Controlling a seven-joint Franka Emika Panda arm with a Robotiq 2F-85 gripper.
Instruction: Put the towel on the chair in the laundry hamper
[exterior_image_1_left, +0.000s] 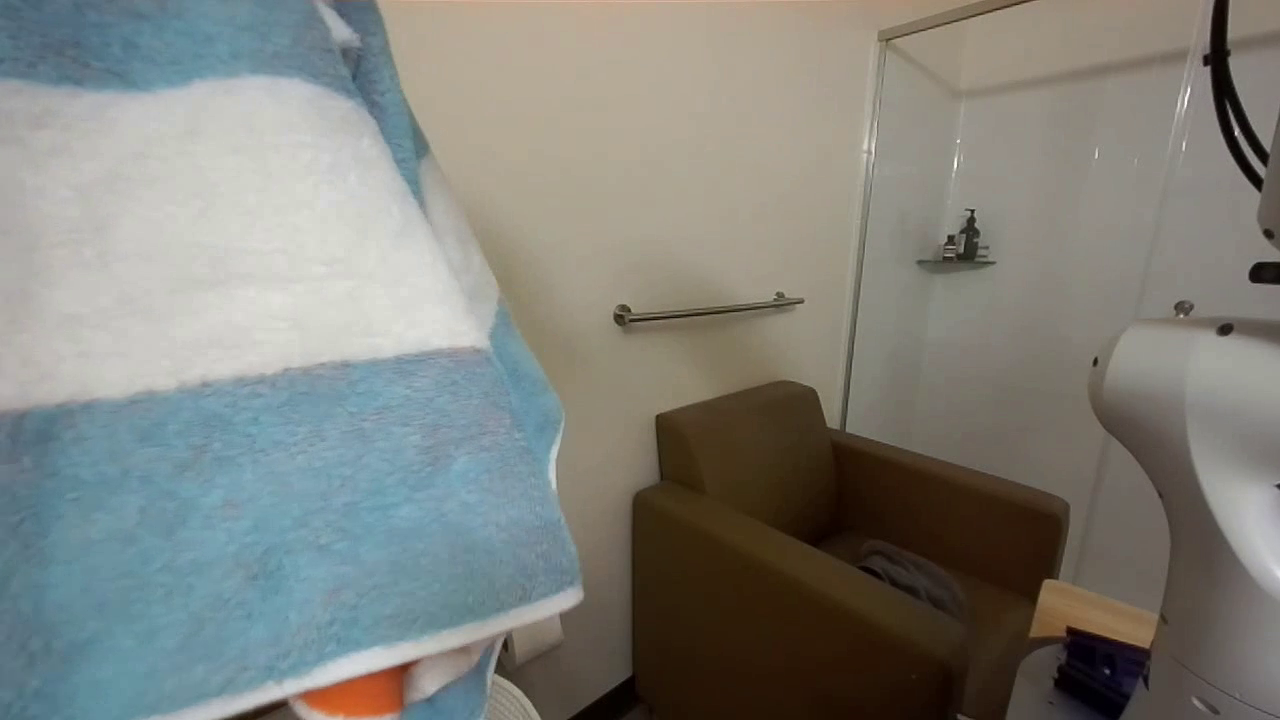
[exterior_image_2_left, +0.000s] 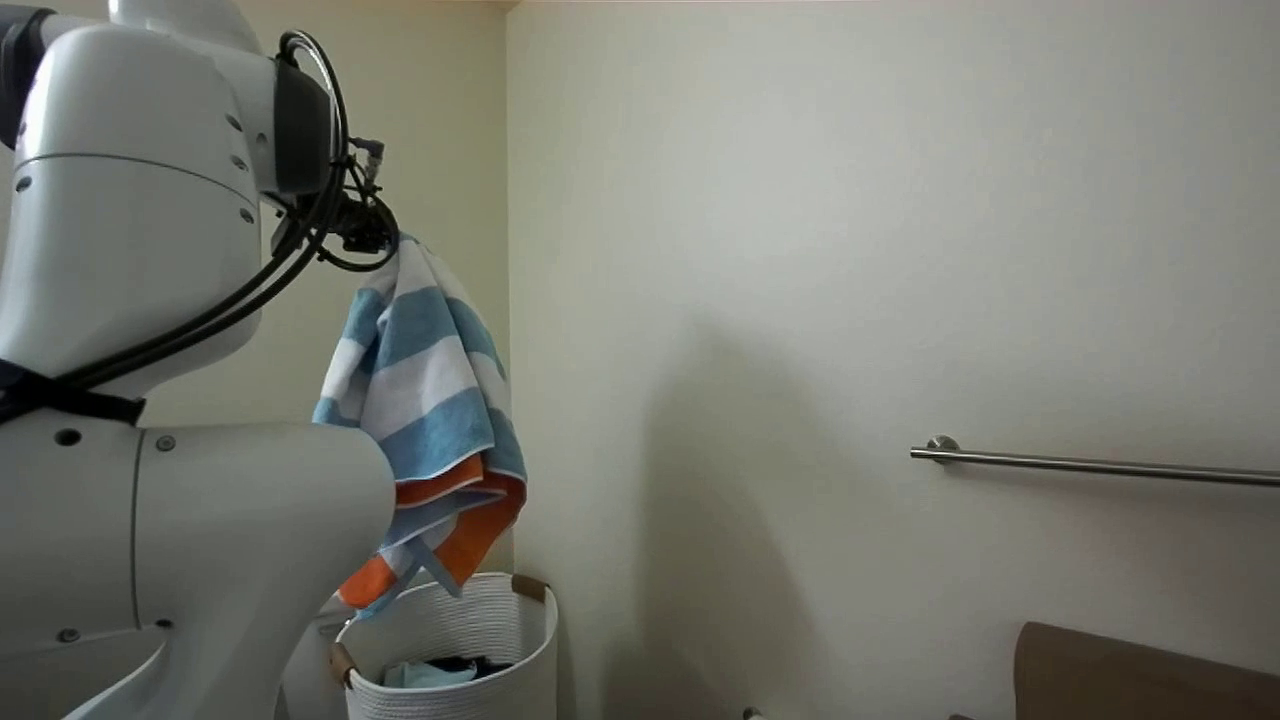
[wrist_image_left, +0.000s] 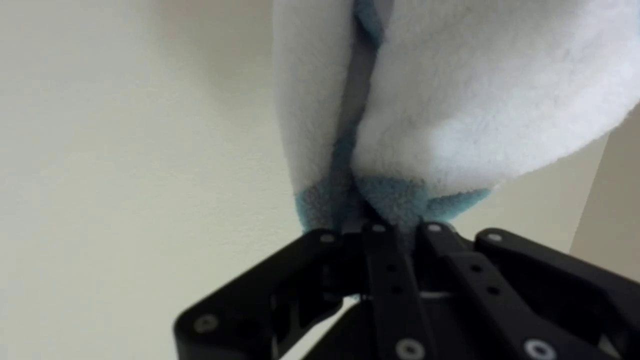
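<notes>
The towel, striped light blue and white with orange parts lower down, hangs in both exterior views (exterior_image_1_left: 230, 480) (exterior_image_2_left: 440, 370). My gripper (exterior_image_2_left: 378, 240) is shut on its top end. In the wrist view the fingers (wrist_image_left: 407, 232) pinch a blue fold of the towel (wrist_image_left: 480, 100). The white laundry hamper (exterior_image_2_left: 450, 703) stands below; the towel's lowest tips overlap its back left rim, and I cannot tell whether they are inside. A bit of the hamper (exterior_image_1_left: 512, 702) shows below the towel in an exterior view. The brown chair (exterior_image_1_left: 770, 600) stands apart; its back also shows (exterior_image_2_left: 1130, 675).
A grey cloth (exterior_image_1_left: 910, 578) lies on the chair seat. Light-blue and dark cloths (exterior_image_2_left: 432, 674) lie in the hamper. A metal rail (exterior_image_1_left: 710, 312) is on the wall. A toilet paper roll (exterior_image_1_left: 535, 640) is near the towel. A shower (exterior_image_1_left: 1020, 350) stands behind the chair.
</notes>
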